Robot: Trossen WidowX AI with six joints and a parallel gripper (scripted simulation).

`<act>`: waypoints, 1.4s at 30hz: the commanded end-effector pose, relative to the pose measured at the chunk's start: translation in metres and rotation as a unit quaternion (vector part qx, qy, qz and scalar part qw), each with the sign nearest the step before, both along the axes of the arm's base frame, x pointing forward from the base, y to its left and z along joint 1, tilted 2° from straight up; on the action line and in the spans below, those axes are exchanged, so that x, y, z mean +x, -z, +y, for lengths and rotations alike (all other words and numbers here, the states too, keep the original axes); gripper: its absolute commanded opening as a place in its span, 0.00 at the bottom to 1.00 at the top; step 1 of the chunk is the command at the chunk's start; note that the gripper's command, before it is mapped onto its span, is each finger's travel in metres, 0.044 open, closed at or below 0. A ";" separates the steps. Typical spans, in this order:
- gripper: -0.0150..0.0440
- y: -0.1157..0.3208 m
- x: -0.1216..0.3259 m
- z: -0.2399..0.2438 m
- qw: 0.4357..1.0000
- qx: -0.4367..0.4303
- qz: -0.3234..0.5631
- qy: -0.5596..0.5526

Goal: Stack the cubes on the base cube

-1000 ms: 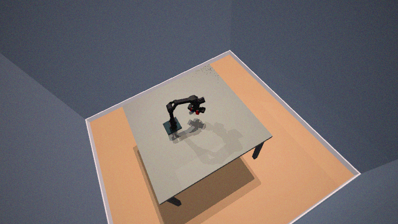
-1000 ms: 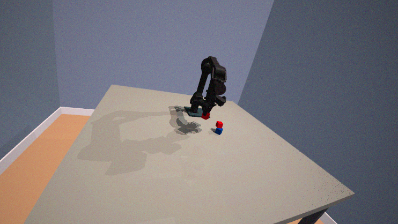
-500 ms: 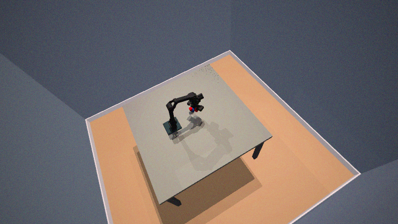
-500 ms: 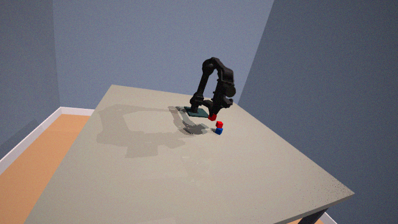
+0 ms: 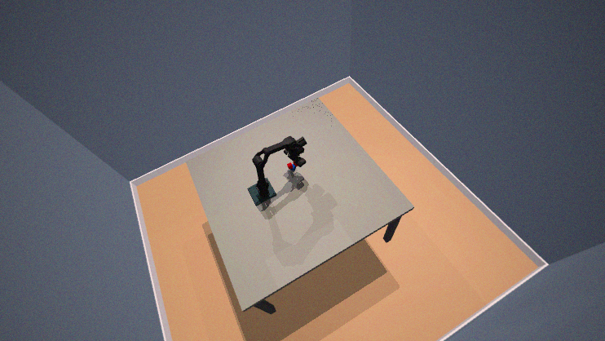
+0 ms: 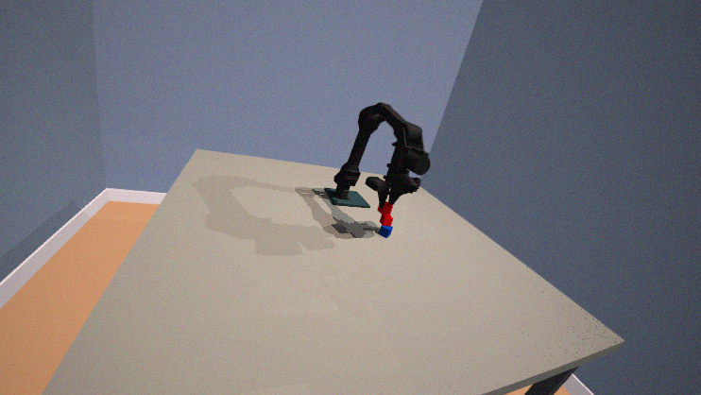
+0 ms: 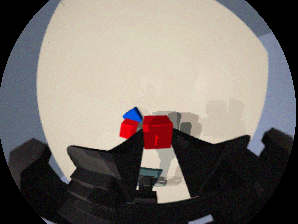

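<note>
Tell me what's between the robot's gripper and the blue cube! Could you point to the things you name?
Two red cubes, in the exterior view: the held red cube [image 5: 295, 163] [image 6: 386, 208] [image 7: 157, 135] in the gripper [image 5: 296, 162] [image 6: 386, 204] [image 7: 156, 131], and the lower red cube [image 5: 289, 166] [image 6: 386, 220] [image 7: 128, 129] on the blue cube [image 5: 293, 168] [image 6: 385, 231] [image 7: 133, 115].

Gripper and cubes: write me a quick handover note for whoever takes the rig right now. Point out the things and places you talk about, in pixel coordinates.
Gripper [image 5: 294, 163] [image 6: 386, 203] [image 7: 156, 131]: shut on a red cube [image 6: 385, 209] [image 7: 157, 132], held above the stack.
Base: blue cube [image 5: 293, 167] [image 6: 385, 231] [image 7: 133, 115] on the table [image 5: 338, 203] [image 6: 343, 294] [image 7: 100, 65].
Done: the other red cube [image 5: 289, 166] [image 6: 386, 220] [image 7: 128, 129] sits on the blue one, outside the grip.
Left: set the held cube on the diagonally opposite top corner, level, with a small gap, then release and withdraw.
Can't tell: the placed cube's exact overhang, or the present gap.
</note>
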State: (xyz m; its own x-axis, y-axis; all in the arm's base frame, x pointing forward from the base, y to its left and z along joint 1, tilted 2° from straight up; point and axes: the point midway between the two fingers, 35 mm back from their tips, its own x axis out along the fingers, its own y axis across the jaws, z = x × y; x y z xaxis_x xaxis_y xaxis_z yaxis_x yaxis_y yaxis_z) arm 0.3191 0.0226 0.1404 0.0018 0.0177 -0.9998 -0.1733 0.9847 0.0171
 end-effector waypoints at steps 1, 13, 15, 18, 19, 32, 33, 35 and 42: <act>0.43 0.001 0.001 0.014 0.999 0.002 0.003 0.039; 0.43 0.002 0.000 0.046 0.991 0.002 0.008 0.132; 0.43 0.002 0.000 0.046 0.991 0.002 0.008 0.134; 0.43 0.002 0.000 0.046 0.991 0.003 0.008 0.134; 0.43 0.004 0.000 0.046 0.991 0.003 0.008 0.134; 0.43 0.033 -0.002 0.046 0.989 0.005 0.006 0.147; 0.43 0.033 -0.002 0.046 0.989 0.005 0.006 0.147; 0.43 0.033 -0.002 0.046 0.989 0.005 0.006 0.147; 0.43 0.033 -0.002 0.046 0.989 0.005 0.006 0.147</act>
